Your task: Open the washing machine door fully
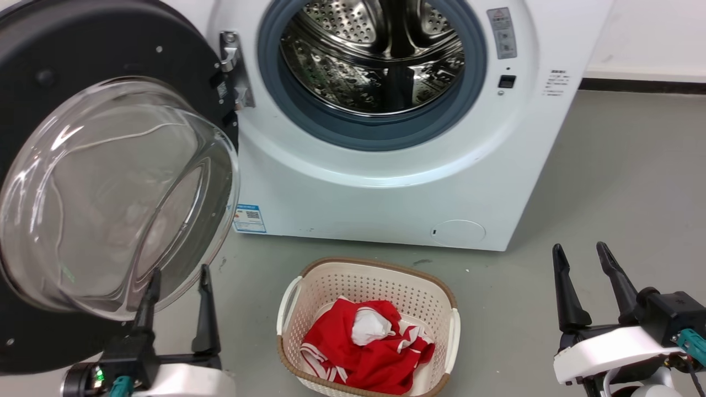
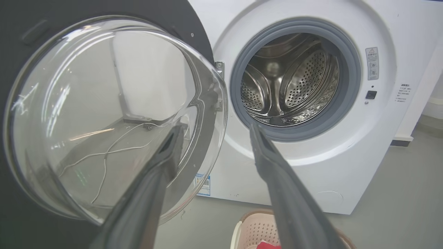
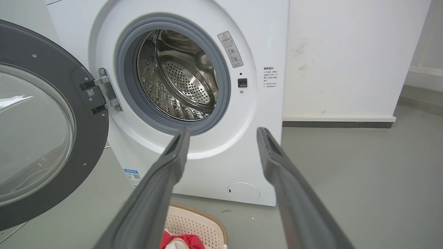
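Right pincer (image 1: pixel 579 247): long tapered black fingers (image 1: pixel 567 300), glossy white wrist (image 1: pixel 606 350), teal plug (image 1: pixel 694 343).

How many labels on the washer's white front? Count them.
3: grey warning label right of the drum opening, printed text farther right, blue label lower left. The door may hide more.

The large round glossy black washing machine door (image 2: pixel 104 114), with its bulging clear glass bowl, stands swung out to the left of the grey-rubber-ringed steel drum opening (image 2: pixel 294 86). The left gripper (image 2: pixel 216 129) is spread and empty, one dark finger across the bowl's edge, the other just below the opening. Lower still sits a cream perforated plastic basket (image 2: pixel 256 230).
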Controlling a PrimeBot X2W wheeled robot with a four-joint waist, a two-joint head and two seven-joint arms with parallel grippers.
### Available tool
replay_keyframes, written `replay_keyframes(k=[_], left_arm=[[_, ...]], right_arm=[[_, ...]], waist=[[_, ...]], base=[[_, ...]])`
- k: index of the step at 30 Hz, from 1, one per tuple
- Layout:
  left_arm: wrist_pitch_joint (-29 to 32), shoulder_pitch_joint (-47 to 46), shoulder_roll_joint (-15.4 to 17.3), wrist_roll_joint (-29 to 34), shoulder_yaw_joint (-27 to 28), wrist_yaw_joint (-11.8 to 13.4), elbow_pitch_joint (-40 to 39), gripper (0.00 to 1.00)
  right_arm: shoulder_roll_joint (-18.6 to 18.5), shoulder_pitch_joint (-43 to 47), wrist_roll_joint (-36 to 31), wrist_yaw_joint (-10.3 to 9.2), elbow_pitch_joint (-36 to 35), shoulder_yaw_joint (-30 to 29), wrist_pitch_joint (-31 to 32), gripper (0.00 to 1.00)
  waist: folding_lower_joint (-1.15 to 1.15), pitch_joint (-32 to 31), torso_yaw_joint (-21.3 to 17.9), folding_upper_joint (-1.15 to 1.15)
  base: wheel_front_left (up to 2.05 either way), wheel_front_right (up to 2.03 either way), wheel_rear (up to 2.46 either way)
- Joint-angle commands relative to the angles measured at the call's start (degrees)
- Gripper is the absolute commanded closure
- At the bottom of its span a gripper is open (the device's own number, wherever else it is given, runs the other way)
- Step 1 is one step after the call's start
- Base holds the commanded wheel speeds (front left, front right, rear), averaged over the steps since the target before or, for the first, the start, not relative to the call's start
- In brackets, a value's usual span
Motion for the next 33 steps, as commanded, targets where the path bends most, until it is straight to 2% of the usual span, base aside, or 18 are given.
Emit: replay_keyframes(k=[1, 9, 23, 33], left_arm=[[-0.13, -0.96, -0.47, 0.50, -0.78, -0.35, 0.36, 0.00], [-0.13, -5.28, -1.27, 2.12, -2.03, -1.56, 2.01, 0.00], [-0.13, -5.75, -4.24, 3.74, 3.41, -5.06, 3.08, 0.00], [-0.14, -5.28, -5.82, 6.49, 4.92, -7.13, 4.23, 0.00]], right_arm=[[0.06, 0.30, -0.23, -0.02, -0.32, 0.17, 0.21, 0.00], [0.06, 1.10, -1.59, -0.02, -1.56, 0.35, 0.84, 0.00], [0.06, 1.33, -1.87, -0.02, -2.16, 0.90, 0.98, 0.00], [0.06, 0.98, -1.80, -0.01, -2.32, 0.95, 1.11, 0.00]], waist=[[0.00, 0.00, -1.13, 0.00], [0.00, 0.94, -3.56, 0.00], [0.00, 1.19, -4.85, 0.00], [0.00, 1.35, -4.80, 0.00]], base=[[0.00, 0.00, 0.00], [0.00, 0.00, 0.00], [0.00, 0.00, 0.00], [0.00, 0.00, 0.00]])
